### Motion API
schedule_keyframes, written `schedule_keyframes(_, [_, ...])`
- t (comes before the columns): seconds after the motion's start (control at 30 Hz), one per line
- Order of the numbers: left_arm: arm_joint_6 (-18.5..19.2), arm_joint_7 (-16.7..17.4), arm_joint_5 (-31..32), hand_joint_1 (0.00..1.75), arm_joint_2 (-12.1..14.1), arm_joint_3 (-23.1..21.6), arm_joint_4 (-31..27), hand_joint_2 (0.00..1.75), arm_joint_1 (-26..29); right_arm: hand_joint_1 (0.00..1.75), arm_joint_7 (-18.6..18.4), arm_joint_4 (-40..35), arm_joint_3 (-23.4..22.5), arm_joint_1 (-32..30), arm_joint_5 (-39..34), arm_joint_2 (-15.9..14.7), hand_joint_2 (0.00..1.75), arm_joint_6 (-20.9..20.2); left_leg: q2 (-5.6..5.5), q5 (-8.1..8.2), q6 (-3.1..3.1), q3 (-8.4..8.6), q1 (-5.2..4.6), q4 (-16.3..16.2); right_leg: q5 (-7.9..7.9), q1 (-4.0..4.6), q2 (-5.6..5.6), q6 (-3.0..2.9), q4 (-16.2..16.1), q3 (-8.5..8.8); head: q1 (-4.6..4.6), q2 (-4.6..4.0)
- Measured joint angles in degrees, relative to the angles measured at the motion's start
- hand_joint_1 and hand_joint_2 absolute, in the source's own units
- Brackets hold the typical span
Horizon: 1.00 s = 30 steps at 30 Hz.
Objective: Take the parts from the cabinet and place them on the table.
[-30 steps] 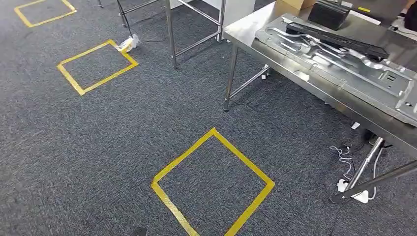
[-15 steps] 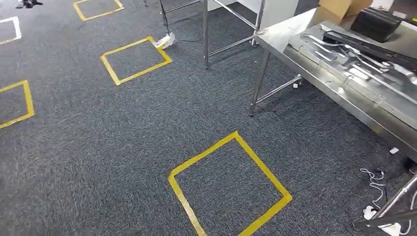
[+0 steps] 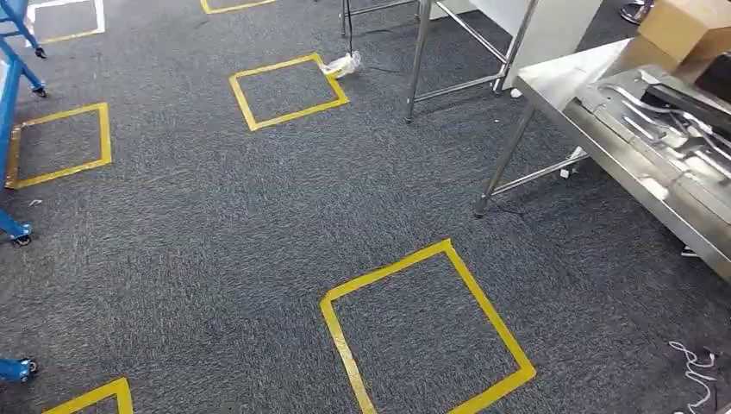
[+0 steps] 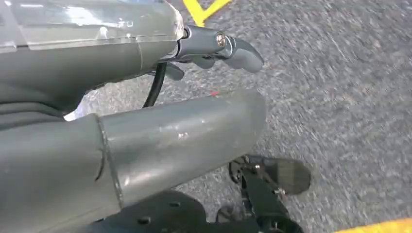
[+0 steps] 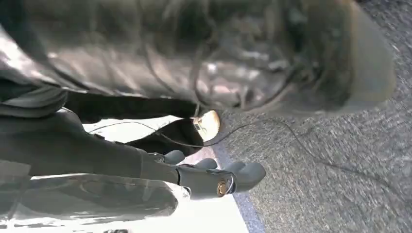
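Observation:
A steel table [image 3: 617, 152] stands at the right of the head view. On it lie a pressed sheet-metal panel [image 3: 665, 122] and a long black part [image 3: 715, 79]. My left hand [image 4: 145, 53] hangs over the grey carpet with its fingers [image 4: 235, 48] stretched out and nothing in it. My right hand [image 5: 194, 179] also hangs low, its fingers [image 5: 243, 172] extended and holding nothing. A blue wheeled frame [image 3: 12, 60] stands at the far left edge of the head view.
Yellow tape squares mark the carpet, the nearest one [image 3: 340, 336] just ahead. A second steel frame [image 3: 419, 60] stands at the back. A cardboard box [image 3: 690, 24] sits at the table's far end. White cables [image 3: 700, 373] lie under the table.
The whole head picture has shifted right: the camera has turned left. The table has slid toward the right edge and the blue frame has come into view at the left.

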<state>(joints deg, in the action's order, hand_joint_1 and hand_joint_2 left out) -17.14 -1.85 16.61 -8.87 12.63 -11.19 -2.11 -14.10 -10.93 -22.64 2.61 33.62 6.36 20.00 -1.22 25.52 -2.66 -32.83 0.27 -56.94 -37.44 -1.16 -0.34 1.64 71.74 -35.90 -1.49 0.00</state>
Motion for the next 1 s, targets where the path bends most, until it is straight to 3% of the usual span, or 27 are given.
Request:
schedule_keyframes(0.03, [-0.2,1.0,0.3,0.00,0.1,0.0,0.0,0.00,0.0,0.00,0.0,0.0,0.0,0.0,-0.2,0.0,0.00,0.0,-0.68,-0.02,0.00,-0.10,-0.09,-0.1,-0.49,0.00,0.11,0.02,2.9,-1.51,0.00,0.00])
schedule_keyframes(0.07, [-0.2,1.8,0.5,0.00,0.2,0.0,0.0,0.00,0.1,0.00,0.0,0.0,0.0,-0.1,-0.2,0.1,0.00,-0.1,-1.36,-0.03,0.01,-0.12,-0.12,-0.1,0.48,0.00,0.12,-0.02,2.9,-1.67,0.00,0.00])
schedule_keyframes(0.1, [-0.3,2.3,0.7,0.00,0.3,0.0,0.0,0.00,0.2,0.00,0.0,0.0,0.0,-0.1,-0.2,0.1,0.00,-0.3,-2.07,-0.03,0.03,-0.08,-0.12,-0.2,2.58,-0.01,0.21,-0.13,0.6,-0.63,0.00,0.00])
schedule_keyframes(0.13, [-0.3,2.5,0.8,0.00,0.4,0.0,0.0,0.00,0.2,0.00,0.0,0.0,0.0,-0.1,0.0,0.2,0.00,-0.4,-2.86,-0.03,0.06,-0.04,-0.11,-0.4,5.46,-0.04,0.52,-0.30,-4.1,1.51,0.00,0.00])
schedule_keyframes(0.17, [-0.3,2.7,0.8,0.00,0.5,0.0,0.0,0.00,0.2,0.00,0.1,0.0,0.0,-0.1,0.1,0.2,0.00,-0.5,-3.68,-0.01,0.22,-0.05,-0.10,-0.6,8.25,-0.16,1.98,-0.51,-9.5,4.01,0.00,0.00])
schedule_keyframes(0.2, [-0.3,2.7,0.8,0.00,0.5,0.0,0.0,0.00,0.2,0.00,0.1,0.0,0.0,-0.3,0.1,0.2,0.00,-0.5,-4.17,-0.03,0.46,-0.32,0.04,-0.7,8.26,-0.26,5.14,-0.91,-12.8,5.45,-0.02,0.00])
schedule_keyframes(0.23, [-0.3,2.7,0.8,0.00,0.5,0.0,0.0,0.00,0.0,0.00,0.1,0.1,0.0,-0.4,0.1,0.2,0.00,-0.5,-4.83,-0.02,0.93,-0.71,-0.29,-1.3,8.24,-0.14,5.32,-0.87,-13.7,5.41,-0.07,0.00])
schedule_keyframes(0.33, [-0.3,2.7,0.9,0.00,0.6,0.0,0.0,0.00,0.3,0.00,0.2,0.1,0.0,0.2,0.3,0.4,0.00,-0.5,-6.49,-0.63,2.11,-1.13,0.21,-0.7,8.44,0.29,3.49,-1.45,-13.4,5.42,-0.04,0.00])
schedule_keyframes(0.37, [-0.3,2.6,0.9,0.00,0.7,0.0,0.0,0.00,0.3,0.00,0.2,0.1,0.1,0.2,0.3,0.7,0.00,-0.5,-6.31,-0.47,2.37,-1.40,0.02,-1.0,8.91,-0.48,2.60,-2.16,-14.3,5.68,-0.09,0.00])
schedule_keyframes(0.4, [-0.2,2.2,0.9,0.00,0.8,0.0,0.0,0.00,0.4,0.00,0.2,0.1,0.1,0.1,0.1,0.8,0.00,-0.5,-2.65,0.68,2.52,-1.98,-0.18,-2.5,9.04,-0.22,1.72,-2.38,-14.6,5.97,-0.15,0.00])
schedule_keyframes(0.43, [0.0,1.9,0.9,0.00,0.8,0.0,0.0,0.00,0.2,0.00,0.3,0.1,0.1,-0.1,0.2,0.8,0.00,-0.4,-0.74,2.84,2.76,-3.48,-0.11,-5.6,9.02,-0.10,0.86,-2.89,-14.6,5.98,-0.35,0.00])
schedule_keyframes(0.5, [0.2,1.2,1.0,0.00,0.8,0.0,0.0,0.00,-0.1,0.00,0.2,0.1,0.1,-0.4,0.5,0.8,0.00,-0.4,0.42,7.20,3.28,-7.70,0.23,-14.5,8.92,0.22,-0.94,-3.04,-14.6,5.91,-0.35,0.00])
schedule_keyframes(0.53, [0.3,0.9,1.0,0.00,0.8,0.0,0.0,0.00,-0.1,0.00,0.2,0.1,0.1,-0.4,0.5,0.8,0.00,-0.3,0.55,8.32,3.52,-9.37,0.39,-18.2,8.86,0.30,-1.78,-3.07,-14.6,5.89,-0.37,0.00])
schedule_keyframes(0.57, [0.4,0.7,1.0,0.00,0.8,0.0,0.0,0.00,0.0,0.00,0.1,0.1,0.1,-0.3,0.6,0.8,0.00,-0.3,0.73,7.96,3.68,-9.76,0.53,-19.2,8.78,0.33,-2.60,-2.99,-14.5,5.95,-0.37,0.00])
schedule_keyframes(0.6, [0.5,0.7,1.0,0.00,0.8,0.0,0.0,0.00,0.1,0.00,0.0,0.1,0.1,-0.2,0.6,0.8,0.00,-0.3,0.94,6.33,3.76,-8.55,0.60,-17.0,8.64,0.34,-3.31,-2.90,-14.5,6.06,-0.37,0.00])
schedule_keyframes(0.67, [0.5,0.6,1.0,0.00,0.8,0.0,0.0,0.00,0.1,0.00,0.0,0.1,0.1,-0.1,0.7,0.9,0.00,-0.3,2.38,1.59,3.65,-2.83,0.64,-6.9,8.23,0.30,-4.62,-2.53,-14.4,6.50,-0.37,0.00])
schedule_keyframes(0.7, [0.5,0.6,1.0,0.00,0.9,0.0,0.0,0.00,0.0,0.00,0.0,0.1,0.1,-0.1,0.7,0.9,0.00,-0.3,4.60,0.52,3.42,-0.16,0.56,-2.0,7.97,0.42,-5.21,-2.21,-14.2,6.78,-0.35,0.00])
schedule_keyframes(0.73, [0.5,0.5,1.0,0.00,0.9,0.0,0.0,0.00,-0.2,0.00,0.0,0.1,0.1,-0.2,0.8,0.9,0.00,-0.3,5.40,1.22,2.96,0.36,-0.10,-1.4,7.67,0.85,-5.71,-1.76,-14.1,6.76,-0.35,0.00])
schedule_keyframes(0.77, [0.5,0.5,1.0,0.00,0.8,0.0,0.0,0.00,-0.2,0.00,0.0,0.1,0.1,-0.1,0.8,0.9,0.00,-0.3,4.45,1.00,2.38,0.13,-0.04,-1.2,7.65,0.85,-6.06,-1.57,-14.1,6.83,-0.22,0.00])
schedule_keyframes(0.83, [0.5,0.5,1.0,0.00,0.9,0.0,0.0,0.00,0.1,0.00,0.0,0.1,0.1,0.4,0.8,0.9,0.00,-0.3,3.45,1.01,1.99,-0.26,-0.26,-1.3,7.72,0.86,-6.88,-1.19,-14.3,7.08,-0.26,0.00])
schedule_keyframes(0.87, [0.5,0.5,1.0,0.00,1.0,0.0,0.0,0.00,0.1,0.00,0.0,0.0,0.1,0.6,0.8,0.9,0.00,-0.3,2.76,0.72,1.43,-0.06,-0.10,-0.8,7.52,0.74,-7.36,-0.81,-14.3,7.25,-0.31,0.00])
schedule_keyframes(0.9, [0.5,0.5,1.0,0.00,1.0,0.0,0.0,0.00,0.2,0.00,0.0,0.0,0.1,0.6,0.9,0.8,0.00,-0.3,2.22,0.37,0.98,0.14,0.18,-0.4,6.57,0.27,-4.76,-0.33,-13.4,7.14,-0.20,0.00])
schedule_keyframes(0.93, [0.5,0.5,1.0,0.00,1.0,0.0,0.0,0.00,0.1,0.00,0.0,0.0,0.1,0.4,0.9,0.9,0.00,-0.3,1.76,0.23,0.68,0.05,0.24,-0.3,4.62,0.32,-2.06,-0.35,-10.9,5.85,-0.22,0.00])
schedule_keyframes(0.97, [0.6,0.3,1.0,0.00,1.0,0.1,0.0,0.00,-0.1,0.00,0.0,0.0,0.1,0.2,0.9,0.9,0.00,-0.3,1.15,0.15,0.51,-0.14,0.23,-0.3,1.83,0.32,-0.45,-0.35,-5.9,3.38,-0.09,0.00])
schedule_keyframes(1.0, [0.7,0.2,1.2,0.00,0.9,0.0,0.0,0.00,-0.2,0.00,0.0,0.1,0.1,0.1,0.8,0.9,0.00,-0.3,0.47,0.14,0.40,-0.25,0.13,-0.3,-0.31,0.33,0.05,-0.34,-0.9,0.85,-0.13,0.00])
